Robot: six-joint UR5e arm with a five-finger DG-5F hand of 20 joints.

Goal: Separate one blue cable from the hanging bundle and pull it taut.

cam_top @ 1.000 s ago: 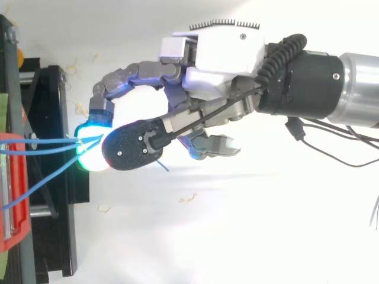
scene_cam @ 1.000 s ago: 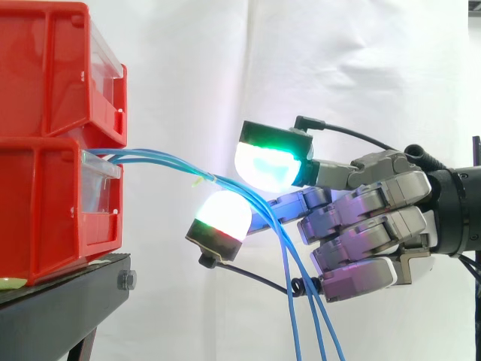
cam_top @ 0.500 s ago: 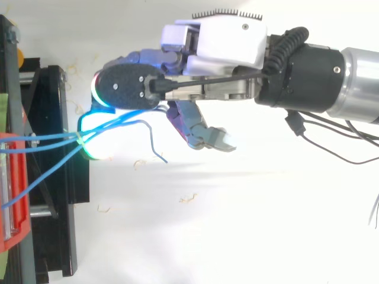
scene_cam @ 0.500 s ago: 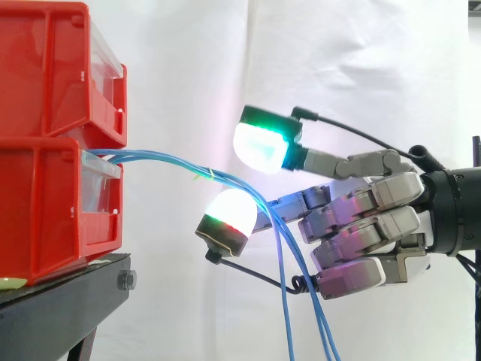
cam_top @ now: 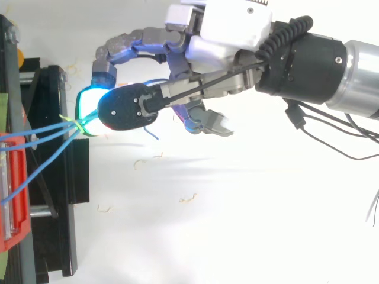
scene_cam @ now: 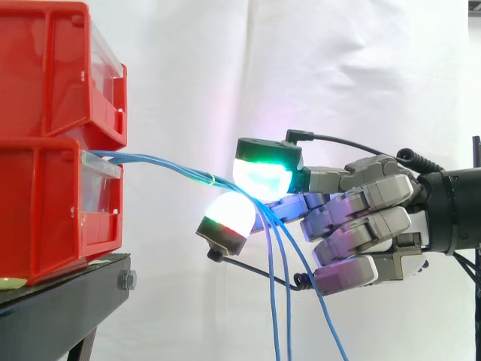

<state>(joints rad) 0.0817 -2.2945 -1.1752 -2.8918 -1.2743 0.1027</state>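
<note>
Bins glossy red plastic; stand matt black metal; curtain creased white cloth; blue cables smooth, slightly shiny.

The hand shows grey metal finger links washed in a violet sheen, and seen from above there's a blocky white housing on its back. The fingertips are thick pads: one glows green and cyan under a speckled black cap dotted with small screws, another white with a red-and-green rim. Behind comes a black wrist collar, then the arm's silver-grey tube.
</note>
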